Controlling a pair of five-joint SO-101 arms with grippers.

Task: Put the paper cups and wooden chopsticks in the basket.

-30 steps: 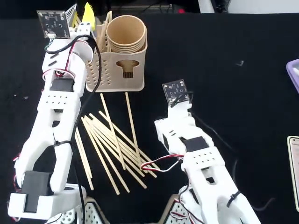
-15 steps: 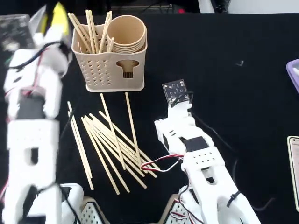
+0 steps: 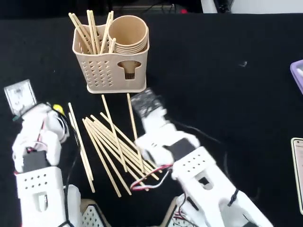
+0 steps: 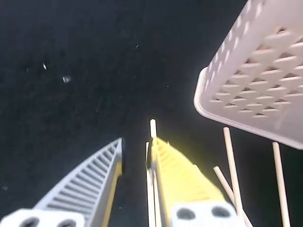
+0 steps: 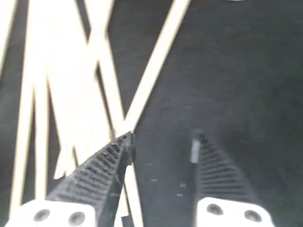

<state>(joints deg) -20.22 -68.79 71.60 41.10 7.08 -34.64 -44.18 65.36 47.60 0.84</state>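
Observation:
The beige basket (image 3: 110, 73) stands at the back with a stack of paper cups (image 3: 128, 34) and several wooden chopsticks (image 3: 90, 33) upright in it. Many loose chopsticks (image 3: 111, 146) lie fanned on the black table in front of it. My left gripper (image 4: 135, 146) hangs mostly closed above the table at the pile's left edge, with one chopstick tip (image 4: 152, 125) beside its yellow finger (image 3: 57, 109). The basket's corner (image 4: 255, 80) is close ahead of it. My right gripper (image 5: 161, 137) is open just above the pile's right side, with crossed chopsticks (image 5: 156, 66) under its black fingers.
The right arm (image 3: 184, 161) covers the lower right part of the pile. A purple object (image 3: 298, 73) and a light card-like item (image 3: 298, 165) sit at the table's right edge. Black tabletop (image 3: 227, 71) stretches to the right of the basket.
The left arm has drawn back from the basket to the pile's left edge, leaving chopsticks in the basket. The right arm has swung left over the loose chopsticks.

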